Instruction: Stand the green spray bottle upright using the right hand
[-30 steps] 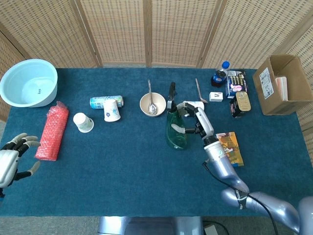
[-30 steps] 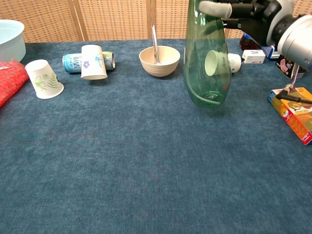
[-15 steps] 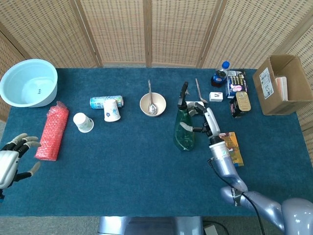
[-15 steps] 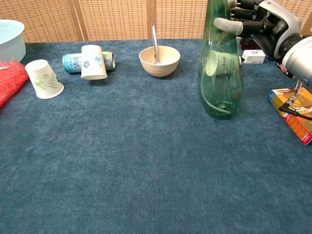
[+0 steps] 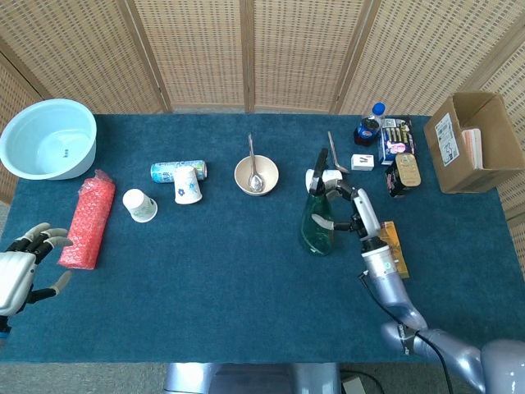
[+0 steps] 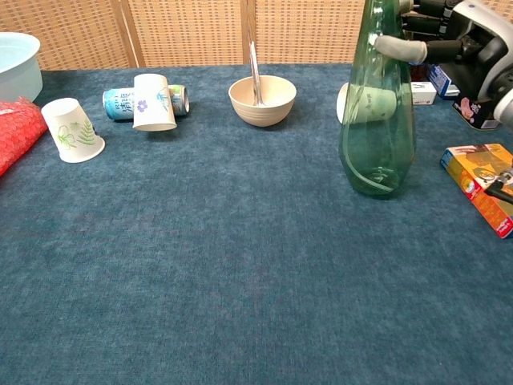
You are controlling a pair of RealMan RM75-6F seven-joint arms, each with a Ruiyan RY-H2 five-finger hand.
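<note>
Head view: green spray bottle point(image 5: 317, 223) is held upright just above the blue table point(image 5: 221, 279), right of the cream bowl point(image 5: 256, 176) with a spoon point(image 5: 253, 164) in it; its dark nozzle points away from the camera; right hand point(image 5: 349, 209) grasps the bottle, fingers wrapped round the upper body from the right; orange box point(image 5: 391, 249) lies just beside the right forearm; left hand point(image 5: 23, 267) at the table's left edge, fingers spread, holding nothing; red bubble-wrap roll point(image 5: 85, 220) near it.

Chest view: bottle point(image 6: 377, 120) upright, base just above the cloth, top cut off by the frame; right hand point(image 6: 465, 44) with a finger across the bottle's neck; two paper cups point(image 6: 72, 128) and a can point(image 6: 120, 103) lie left of the bowl point(image 6: 262, 100).
</note>
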